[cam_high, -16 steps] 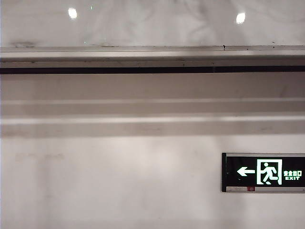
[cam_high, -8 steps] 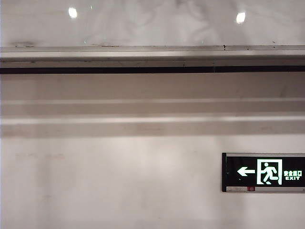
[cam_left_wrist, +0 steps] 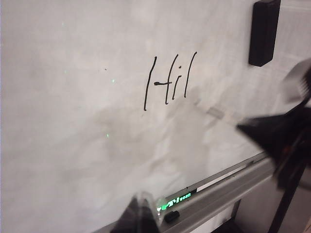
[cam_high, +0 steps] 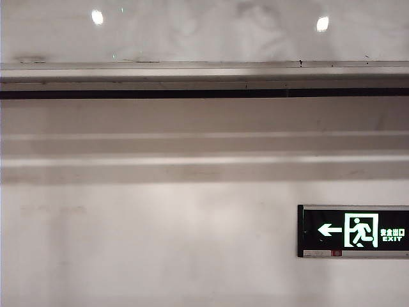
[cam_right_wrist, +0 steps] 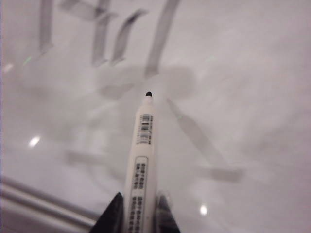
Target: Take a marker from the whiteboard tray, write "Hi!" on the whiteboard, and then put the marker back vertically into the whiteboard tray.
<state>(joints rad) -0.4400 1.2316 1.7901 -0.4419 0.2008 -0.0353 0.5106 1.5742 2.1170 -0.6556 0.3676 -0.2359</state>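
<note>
In the right wrist view my right gripper [cam_right_wrist: 138, 213] is shut on the marker [cam_right_wrist: 142, 155], a white barrel with printed labels. Its bare black tip points at the whiteboard [cam_right_wrist: 243, 97], just below the blurred black strokes [cam_right_wrist: 112, 34]. From the left wrist view the writing "Hi!" [cam_left_wrist: 170, 82] shows on the whiteboard [cam_left_wrist: 73, 97], and the right gripper [cam_left_wrist: 279, 138] is a dark blur beside it. My left gripper [cam_left_wrist: 142, 213] hangs shut and empty by the whiteboard tray [cam_left_wrist: 233, 187]. Neither gripper shows in the exterior view, only the whiteboard [cam_high: 204, 32], the whiteboard tray [cam_high: 204, 71], the wall below and a lit exit sign.
A small black cap-like piece [cam_left_wrist: 171, 216] lies on the tray close to the left gripper. A black eraser [cam_left_wrist: 264, 31] sticks to the board above and right of the writing. A lit exit sign [cam_high: 354, 231] hangs on the wall below the tray.
Faint grey reflections on the whiteboard's glossy face have shifted a little. The tray and wall look the same.
</note>
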